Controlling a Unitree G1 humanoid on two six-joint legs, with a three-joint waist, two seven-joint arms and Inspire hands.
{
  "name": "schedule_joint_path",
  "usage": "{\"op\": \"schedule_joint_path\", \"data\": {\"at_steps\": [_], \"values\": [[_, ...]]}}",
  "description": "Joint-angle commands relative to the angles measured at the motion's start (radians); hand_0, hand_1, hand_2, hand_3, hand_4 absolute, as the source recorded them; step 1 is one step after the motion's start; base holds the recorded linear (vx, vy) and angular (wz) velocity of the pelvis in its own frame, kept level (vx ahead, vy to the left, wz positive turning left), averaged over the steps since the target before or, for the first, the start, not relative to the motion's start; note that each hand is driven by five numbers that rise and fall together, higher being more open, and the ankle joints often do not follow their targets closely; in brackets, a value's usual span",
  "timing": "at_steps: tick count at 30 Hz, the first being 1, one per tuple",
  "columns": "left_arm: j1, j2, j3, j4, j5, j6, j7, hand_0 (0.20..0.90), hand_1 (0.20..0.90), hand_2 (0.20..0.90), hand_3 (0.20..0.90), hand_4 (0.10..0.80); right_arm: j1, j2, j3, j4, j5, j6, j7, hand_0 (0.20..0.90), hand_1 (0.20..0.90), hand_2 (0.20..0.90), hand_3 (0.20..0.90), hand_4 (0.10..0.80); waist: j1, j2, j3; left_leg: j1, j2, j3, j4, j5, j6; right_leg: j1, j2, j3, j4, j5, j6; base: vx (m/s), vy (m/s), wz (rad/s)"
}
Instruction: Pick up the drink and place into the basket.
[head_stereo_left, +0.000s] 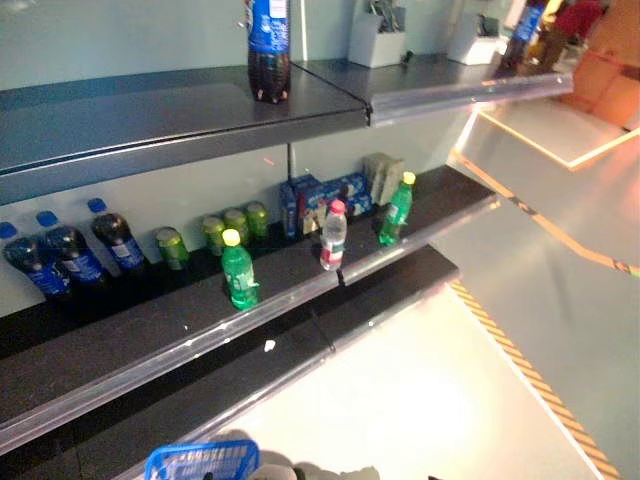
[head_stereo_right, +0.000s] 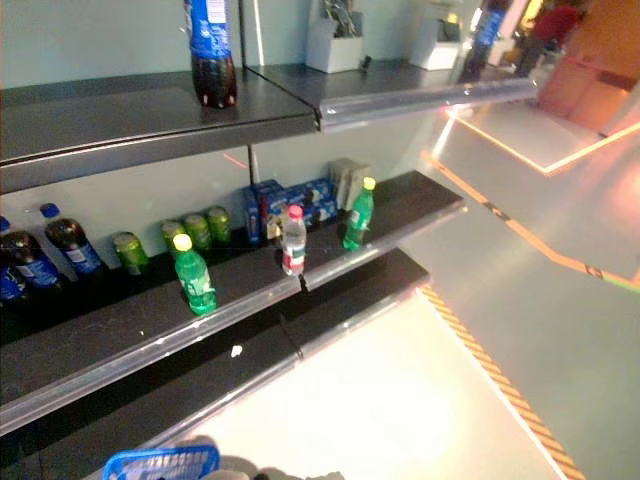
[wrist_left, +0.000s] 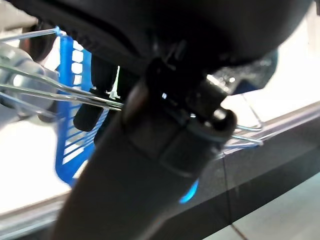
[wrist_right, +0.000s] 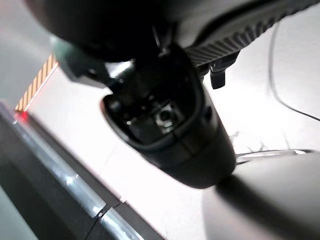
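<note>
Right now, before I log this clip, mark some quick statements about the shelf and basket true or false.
1. A clear bottle with a pink cap stands between two green bottles. True.
2. The blue basket sits on the top shelf. False: it shows at the bottom edge, below the shelves.
3. A cola bottle stands on the upper shelf. True.
4. The green cans lie toppled. False: they stand upright.

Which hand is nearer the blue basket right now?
Left. The left hand sits right by the blue basket, at its wire handle; the right hand shows no basket nearby.
</note>
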Motion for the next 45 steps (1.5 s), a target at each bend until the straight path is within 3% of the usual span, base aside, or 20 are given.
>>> {"op": "schedule_joint_path", "data": {"at_steps": [1, 2, 5, 7, 9, 12, 14, 15, 17, 20, 22, 23, 26, 29, 32, 34, 38, 42, 43, 45], "values": [[-0.058, 0.071, -0.048, -0.073, 0.016, -0.144, -0.097, 0.3, 0.3, 0.3, 0.2, 0.1, -0.043, -0.009, -0.01, -0.017, 0.02, -0.067, 0.017, 0.9, 0.9, 0.9, 0.9, 0.8, -0.002, 0.079, -0.017, -0.052, -0.034, -0.044, -0.052, 0.065, -0.033, 0.061, -0.004, -0.074, -0.324, 0.382, -0.071, 0.253, -0.232, 0.61], [-0.061, 0.071, -0.052, -0.074, 0.011, -0.146, -0.095, 0.3, 0.3, 0.3, 0.2, 0.1, -0.045, -0.01, -0.011, -0.015, 0.021, -0.073, 0.024, 0.9, 0.9, 0.9, 0.9, 0.8, -0.003, 0.084, -0.015, -0.053, -0.031, -0.053, -0.05, 0.065, -0.035, 0.059, -0.012, -0.076, -0.345, 0.367, -0.079, 0.222, -0.245, 0.53], [-0.092, 0.072, -0.082, -0.098, 0.024, -0.12, -0.053, 0.3, 0.3, 0.3, 0.2, 0.1, -0.048, -0.014, -0.014, -0.036, 0.049, -0.069, -0.009, 0.9, 0.9, 0.9, 0.9, 0.8, -0.042, 0.122, 0.003, -0.002, -0.011, -0.156, -0.058, 0.036, -0.046, -0.036, -0.173, -0.017, -0.544, 0.393, -0.11, 0.224, -0.316, 0.48], [-0.108, 0.078, -0.098, -0.108, 0.026, -0.111, -0.027, 0.3, 0.3, 0.3, 0.2, 0.1, -0.05, -0.014, -0.011, -0.037, 0.053, -0.071, -0.02, 0.9, 0.9, 0.9, 0.9, 0.8, -0.067, 0.13, 0.011, 0.03, 0.007, -0.219, -0.066, -0.001, -0.057, -0.082, -0.251, 0.083, -0.666, 0.476, -0.091, 0.273, -0.477, 0.97], [-0.114, 0.093, -0.108, -0.13, 0.022, -0.101, -0.005, 0.3, 0.3, 0.3, 0.2, 0.1, -0.057, -0.013, -0.004, -0.039, 0.04, -0.063, -0.015, 0.9, 0.9, 0.9, 0.9, 0.8, -0.077, 0.129, 0.021, 0.062, 0.045, -0.258, -0.069, -0.039, -0.072, -0.093, -0.287, 0.139, -0.728, 0.515, -0.066, 0.269, -0.521, 0.88], [-0.106, 0.1, -0.106, -0.155, 0.032, -0.099, 0.009, 0.3, 0.3, 0.3, 0.2, 0.1, -0.06, -0.015, 0.018, -0.056, 0.024, -0.035, -0.008, 0.9, 0.9, 0.9, 0.9, 0.8, -0.073, 0.122, 0.024, 0.075, 0.111, -0.277, -0.056, -0.052, -0.104, -0.052, -0.269, 0.135, -0.726, 0.422, -0.048, 0.225, -0.534, 0.72], [-0.091, 0.08, -0.096, -0.16, 0.031, -0.127, 0.026, 0.3, 0.3, 0.3, 0.2, 0.1, -0.049, -0.017, 0.037, -0.086, -0.011, 0.011, 0.003, 0.9, 0.9, 0.9, 0.9, 0.8, -0.054, 0.097, 0.015, 0.048, 0.187, -0.256, -0.014, -0.035, -0.153, 0.001, -0.242, 0.064, -0.724, 0.345, -0.066, 0.205, -0.61, 0.83], [-0.089, 0.073, -0.089, -0.161, 0.033, -0.128, 0.027, 0.3, 0.3, 0.3, 0.2, 0.1, -0.047, -0.019, 0.042, -0.095, -0.025, 0.021, 0.011, 0.9, 0.9, 0.9, 0.9, 0.8, -0.052, 0.094, 0.014, 0.044, 0.199, -0.251, -0.01, -0.028, -0.159, 0.003, -0.233, 0.057, -0.721, 0.337, -0.072, 0.173, -0.65, 0.39], [-0.079, 0.051, -0.089, -0.136, 0.077, -0.109, -0.022, 0.3, 0.3, 0.3, 0.2, 0.1, -0.036, -0.03, 0.063, -0.12, 0.049, 0.015, -0.005, 0.9, 0.9, 0.9, 0.9, 0.8, -0.032, 0.068, 0.024, -0.015, 0.272, -0.159, 0.007, 0.067, -0.191, 0.063, -0.187, -0.042, -0.761, 0.313, -0.124, 0.153, -0.665, 0.37], [-0.092, 0.036, -0.142, -0.152, 0.107, -0.083, -0.047, 0.3, 0.3, 0.3, 0.2, 0.1, -0.02, -0.046, 0.007, -0.112, 0.092, -0.018, -0.014, 0.9, 0.9, 0.9, 0.9, 0.8, -0.051, 0.079, 0.031, -0.086, 0.311, 0.017, -0.012, 0.177, -0.213, 0.096, -0.156, -0.167, -0.791, 0.296, -0.159, -0.026, -0.323, 1.08], [-0.098, 0.037, -0.155, -0.152, 0.108, -0.076, -0.052, 0.3, 0.3, 0.3, 0.2, 0.1, -0.016, -0.052, -0.006, -0.1, 0.081, -0.036, -0.004, 0.9, 0.9, 0.9, 0.9, 0.8, -0.057, 0.088, 0.033, -0.106, 0.32, 0.044, -0.007, 0.21, -0.227, 0.107, -0.149, -0.198, -0.798, 0.291, -0.167, -0.066, -0.151, 1.29], [-0.095, 0.025, -0.17, -0.154, 0.09, -0.079, -0.054, 0.3, 0.3, 0.3, 0.2, 0.1, -0.028, -0.069, -0.012, -0.077, 0.054, -0.047, 0.01, 0.9, 0.9, 0.9, 0.9, 0.8, -0.058, 0.08, 0.033, -0.108, 0.256, 0.034, 0.046, 0.151, -0.21, 0.106, -0.157, -0.21, -0.812, 0.297, -0.174, -0.073, -0.122, 1.23], [-0.07, 0.005, -0.16, -0.145, 0.061, -0.112, -0.07, 0.3, 0.3, 0.3, 0.2, 0.1, -0.039, -0.079, -0.019, -0.056, 0.051, -0.041, 0.025, 0.9, 0.9, 0.9, 0.9, 0.8, -0.048, 0.071, 0.033, -0.099, 0.129, -0.022, 0.132, 0.074, -0.182, 0.114, -0.155, -0.192, -0.841, 0.311, -0.18, -0.047, -0.069, 0.28], [-0.057, 0.001, -0.146, -0.136, 0.056, -0.123, -0.063, 0.3, 0.3, 0.3, 0.2, 0.1, -0.039, -0.073, -0.018, -0.045, 0.037, -0.042, 0.026, 0.9, 0.9, 0.9, 0.9, 0.8, -0.044, 0.076, 0.023, -0.063, 0.059, -0.035, 0.087, 0.017, -0.159, 0.117, -0.146, -0.189, -0.846, 0.318, -0.173, 0.029, -0.007, 0.09], [-0.056, 0.02, -0.129, -0.102, 0.089, -0.094, -0.052, 0.3, 0.3, 0.3, 0.2, 0.1, -0.035, -0.058, -0.017, -0.031, 0.019, -0.056, 0.014, 0.9, 0.9, 0.9, 0.9, 0.8, -0.064, 0.099, 0.007, -0.009, 0.062, 0.05, 0.0, 0.013, -0.158, 0.12, -0.125, -0.215, -0.839, 0.309, -0.172, 0.111, 0.062, 0.44], [-0.05, 0.025, -0.12, -0.056, 0.092, -0.091, -0.057, 0.3, 0.3, 0.3, 0.2, 0.1, -0.034, -0.049, -0.005, -0.044, 0.023, -0.048, 0.002, 0.9, 0.9, 0.9, 0.9, 0.8, -0.067, 0.101, 0.005, 0.017, 0.057, 0.014, -0.024, 0.01, -0.15, 0.127, -0.107, -0.194, -0.816, 0.292, -0.177, 0.133, 0.104, 1.03], [-0.049, 0.03, -0.123, -0.023, 0.094, -0.091, -0.078, 0.3, 0.3, 0.3, 0.2, 0.1, -0.019, -0.038, 0.007, -0.069, 0.011, -0.055, -0.004, 0.9, 0.9, 0.9, 0.9, 0.8, -0.094, 0.106, -0.004, 0.053, 0.064, 0.036, -0.085, 0.024, -0.132, 0.095, -0.09, -0.19, -0.718, 0.26, -0.173, 0.075, 0.085, 0.13], [-0.057, 0.064, -0.13, -0.058, 0.107, -0.068, -0.092, 0.3, 0.3, 0.3, 0.2, 0.1, -0.005, -0.033, 0.039, -0.154, 0.012, -0.048, -0.018, 0.9, 0.9, 0.9, 0.9, 0.8, -0.151, 0.123, 0.016, 0.097, 0.063, 0.024, -0.115, 0.008, -0.092, -0.078, -0.09, -0.104, -0.406, 0.318, -0.109, 0.021, 0.039, -0.01], [-0.065, 0.071, -0.14, -0.07, 0.104, -0.07, -0.092, 0.3, 0.3, 0.3, 0.2, 0.1, -0.005, -0.035, 0.044, -0.167, 0.014, -0.051, -0.02, 0.9, 0.9, 0.9, 0.9, 0.8, -0.161, 0.124, 0.021, 0.097, 0.066, 0.018, -0.111, 0.004, -0.091, -0.088, -0.096, -0.081, -0.409, 0.32, -0.107, -0.023, -0.163, 0.01], [-0.102, 0.072, -0.166, -0.109, 0.09, -0.077, -0.058, 0.3, 0.3, 0.3, 0.2, 0.1, -0.014, -0.043, 0.05, -0.194, 0.006, -0.052, -0.021, 0.9, 0.9, 0.9, 0.9, 0.8, -0.161, 0.13, 0.027, 0.072, 0.08, 0.013, -0.079, 0.004, -0.101, -0.03, -0.174, -0.052, -0.564, 0.301, -0.114, -0.021, -0.222, 0.16]]}}
